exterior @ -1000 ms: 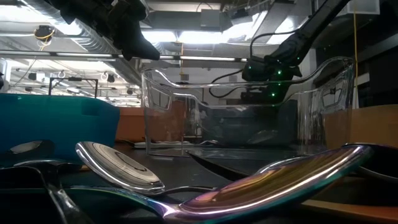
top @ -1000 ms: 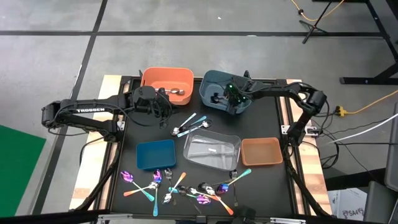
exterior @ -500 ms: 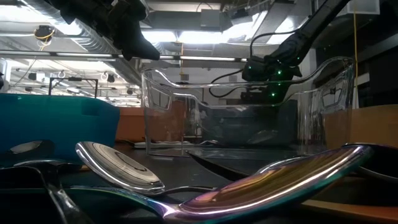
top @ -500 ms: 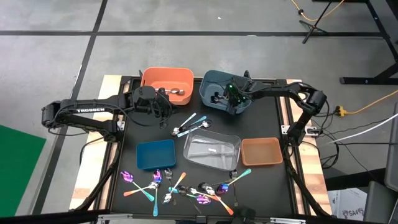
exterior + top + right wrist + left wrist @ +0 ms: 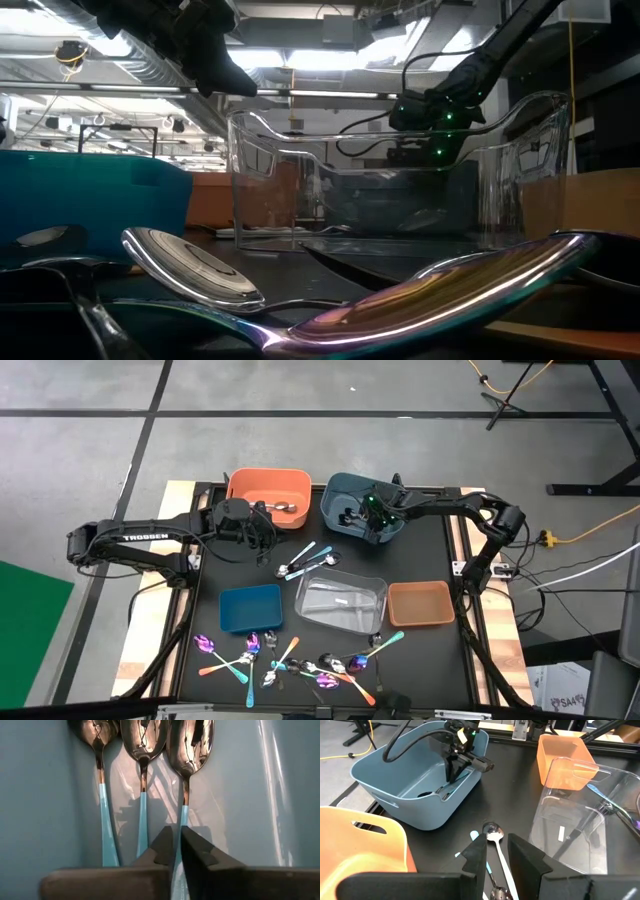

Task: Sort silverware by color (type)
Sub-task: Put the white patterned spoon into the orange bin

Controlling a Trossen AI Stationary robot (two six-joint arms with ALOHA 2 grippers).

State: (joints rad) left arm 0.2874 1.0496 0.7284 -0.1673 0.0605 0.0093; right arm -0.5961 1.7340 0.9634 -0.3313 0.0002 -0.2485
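Note:
Three spoons with teal handles (image 5: pixel 142 785) lie side by side on the floor of the grey-blue bin (image 5: pixel 335 485) at the far middle. My right gripper (image 5: pixel 176 837) reaches down into that bin (image 5: pixel 420 785) and is shut on the rightmost spoon. My left gripper (image 5: pixel 497 857) hovers open beside the orange bin (image 5: pixel 240 485), above loose teal-handled spoons (image 5: pixel 308 560); nothing is between its fingers. More silverware (image 5: pixel 290 660) lies scattered along the near edge. My right gripper pinches the teal handle (image 5: pixel 183 817) of the rightmost spoon between its two fingers, just behind the neck. The fingers slant down from the table's right and lie along the handle. The spoon's bowl (image 5: pixel 190 745) rests on the bin floor.
The orange bin holds silver pieces (image 5: pixel 285 510). A blue bin (image 5: pixel 250 607), a clear bin (image 5: pixel 340 600) and a brown bin (image 5: pixel 420 603) stand in a row across the middle. Close to the low camera lie a silver spoon (image 5: pixel 190 265) and an iridescent one (image 5: pixel 450 290).

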